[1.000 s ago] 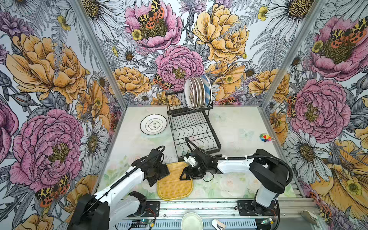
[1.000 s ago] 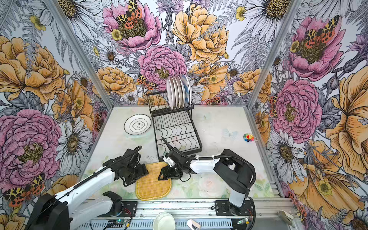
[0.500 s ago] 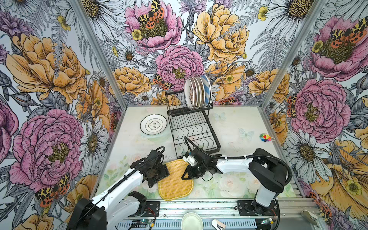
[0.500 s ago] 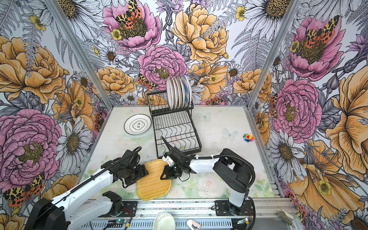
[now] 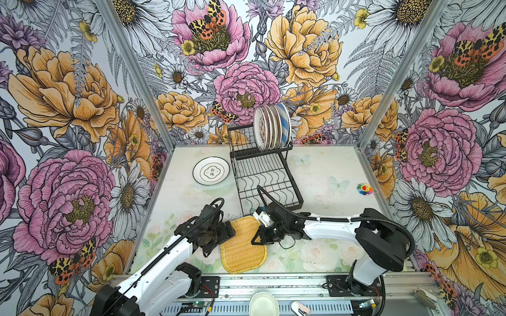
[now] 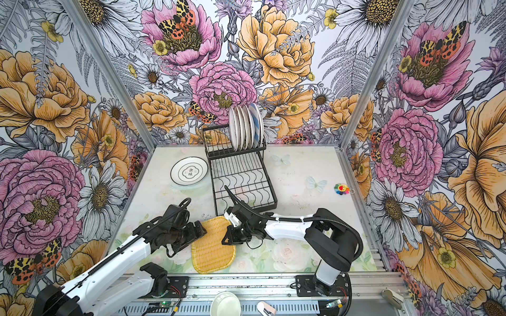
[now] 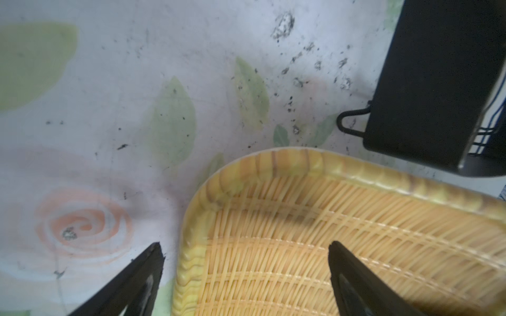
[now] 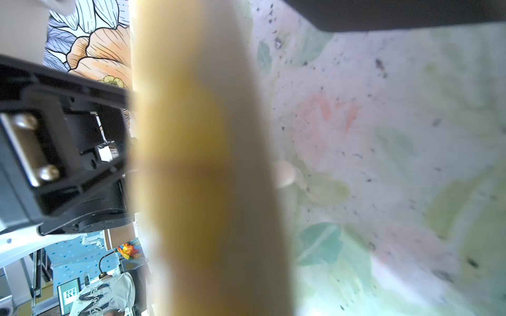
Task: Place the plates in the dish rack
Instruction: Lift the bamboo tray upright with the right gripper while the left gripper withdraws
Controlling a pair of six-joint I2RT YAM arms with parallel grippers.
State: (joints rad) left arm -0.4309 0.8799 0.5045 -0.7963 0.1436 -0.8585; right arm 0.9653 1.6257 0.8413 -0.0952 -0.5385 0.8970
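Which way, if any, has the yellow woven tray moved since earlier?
Yes, slightly: the yellow woven tray has its far edge closer to the near edge of the dish rack; the right gripper is shut on the tray.

1. The worktop (image 5: 328, 164) is pale, printed with faded flowers and butterflies, and flecked with dark specks.
2. The black dish rack (image 5: 267, 177) stands at 12 o'clock.
3. A white plate (image 5: 210, 171) lies at 10 o'clock.
4. The yellow woven tray (image 5: 242, 251) is at 6 o'clock.
5. A small colourful toy (image 5: 365, 189) lies at 3 o'clock.

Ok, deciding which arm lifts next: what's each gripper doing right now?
Left gripper: open, straddling the rim of the yellow woven tray, holding nothing.
Right gripper: shut on the tray's other edge.
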